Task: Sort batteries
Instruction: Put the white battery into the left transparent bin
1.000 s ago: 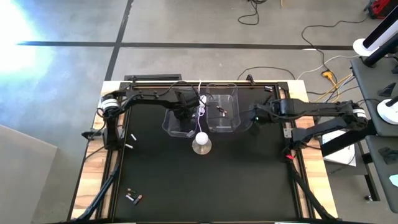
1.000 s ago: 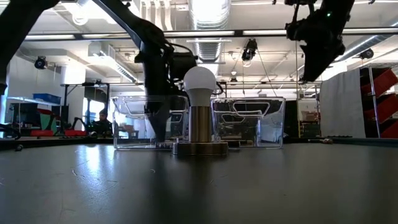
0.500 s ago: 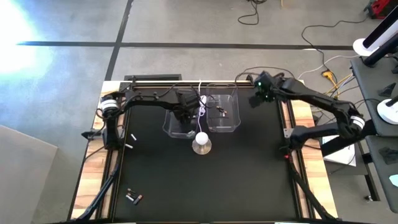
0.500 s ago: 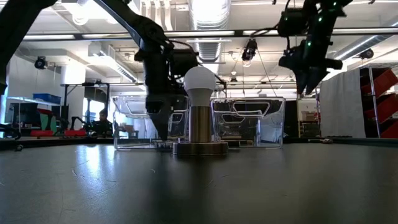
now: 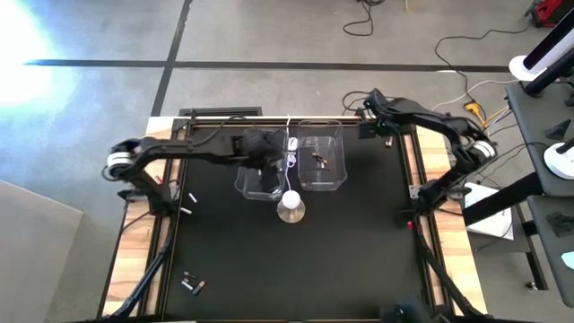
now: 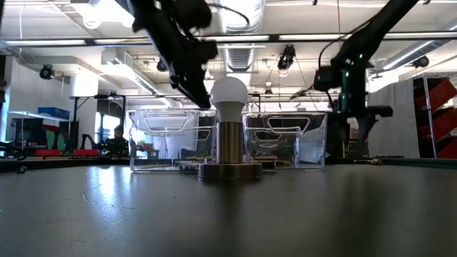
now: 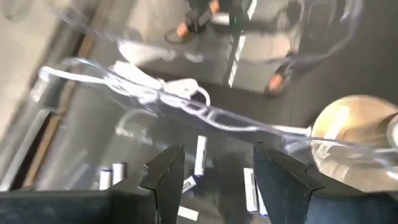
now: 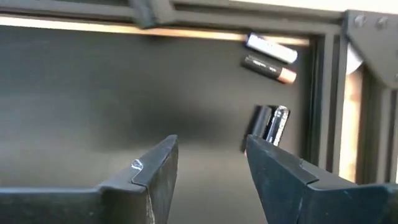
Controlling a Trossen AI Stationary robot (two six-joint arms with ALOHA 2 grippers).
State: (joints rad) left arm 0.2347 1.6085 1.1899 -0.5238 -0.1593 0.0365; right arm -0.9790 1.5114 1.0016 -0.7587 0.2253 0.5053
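Hovering over the left clear bin (image 5: 260,175), the left gripper (image 7: 214,180) has its fingers parted with nothing between them. Straight below it, on the bin's floor, lie several silvery-white batteries (image 7: 199,155), seen through the gap between the fingers. Just beyond that gripper stands the white cable's round base (image 5: 291,209), with its white ball (image 6: 228,91) on a metal stem, touching neither bin as far as I can tell.

Off at the far right corner of the black mat (image 5: 305,260), the right gripper (image 8: 208,171) is likewise released and empty. Ahead of it, near the mat's frame, rest four loose batteries (image 8: 270,123): two lying side by side close to the fingertips, and a silvery one and a dark one with a coppery end a little farther on.

Between the two grippers sits the right clear bin (image 5: 321,164), holding a couple of dark cells (image 5: 318,161). Well behind the left gripper, a few more batteries (image 5: 191,284) lie at the mat's near left corner, and another pair (image 5: 188,204) by the left edge.
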